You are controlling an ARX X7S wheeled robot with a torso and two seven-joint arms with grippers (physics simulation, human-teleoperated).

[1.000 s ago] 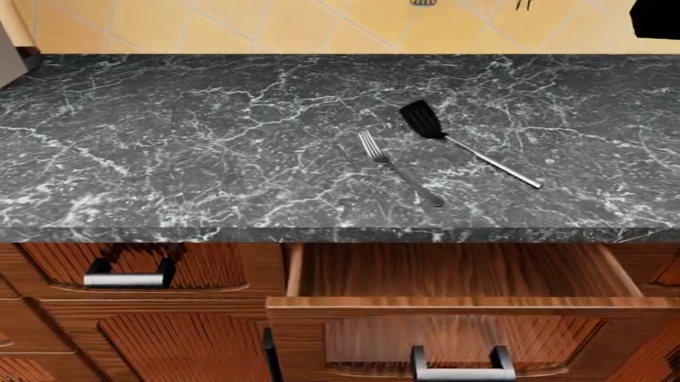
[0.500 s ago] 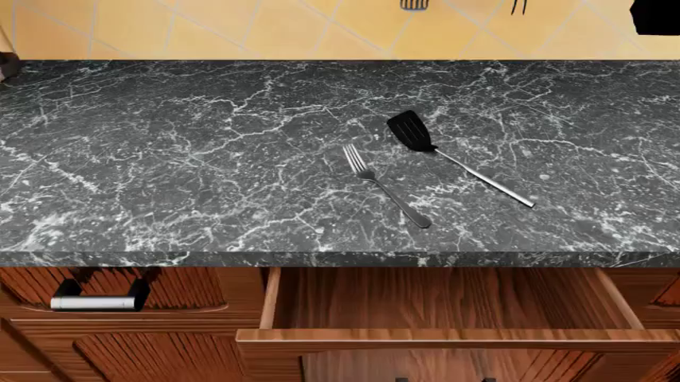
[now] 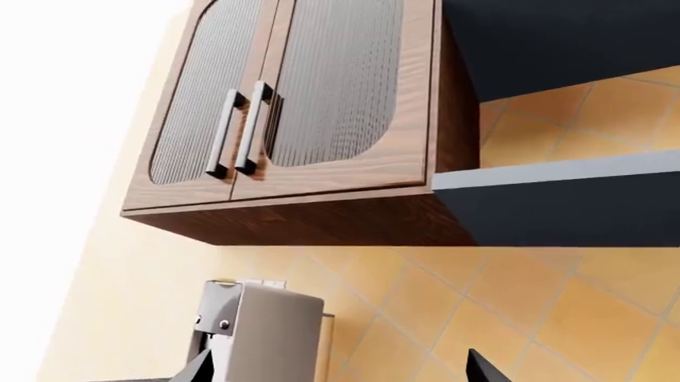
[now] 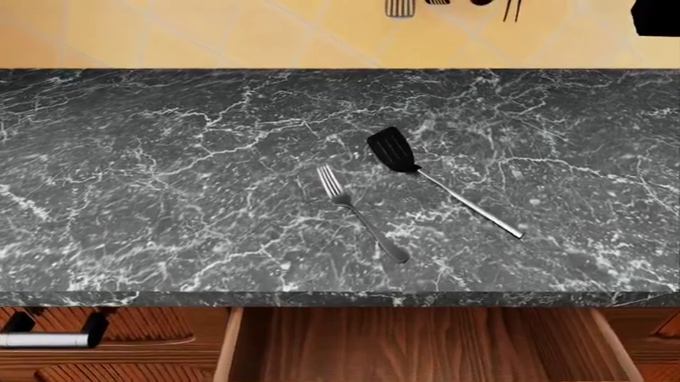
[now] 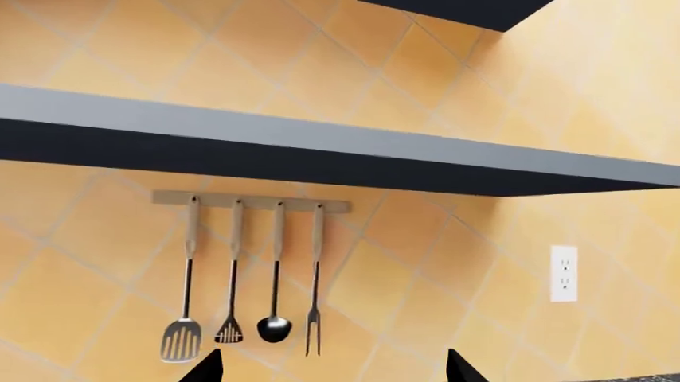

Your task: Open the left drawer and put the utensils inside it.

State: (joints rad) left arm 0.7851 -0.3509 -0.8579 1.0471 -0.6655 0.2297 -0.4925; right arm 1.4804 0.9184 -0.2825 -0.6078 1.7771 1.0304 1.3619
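Note:
A silver fork (image 4: 361,215) and a black slotted spatula (image 4: 396,151) with a thin silver handle lie side by side on the dark marble counter (image 4: 159,183), right of its middle. Below the counter's front edge a drawer (image 4: 415,346) stands pulled open; its wooden inside shows nothing in it and its front is out of frame. Neither gripper appears in the head view. My left gripper (image 3: 342,374) is open and held high, facing a wall cabinet. My right gripper (image 5: 331,370) is also open, facing the tiled wall. Both hold nothing.
A closed drawer front with a silver bar handle (image 4: 43,340) sits further left under the counter. Small tools (image 5: 239,278) hang on a rail under a dark shelf (image 5: 318,155). A metal appliance (image 3: 260,334) stands below the wall cabinet (image 3: 308,111). A black shape (image 4: 657,16) fills the head view's top right corner.
The head view has risen: counter and utensils slid down and left in frame, and the open drawer's front and handle dropped out of view. The utensils have not shifted on the counter.

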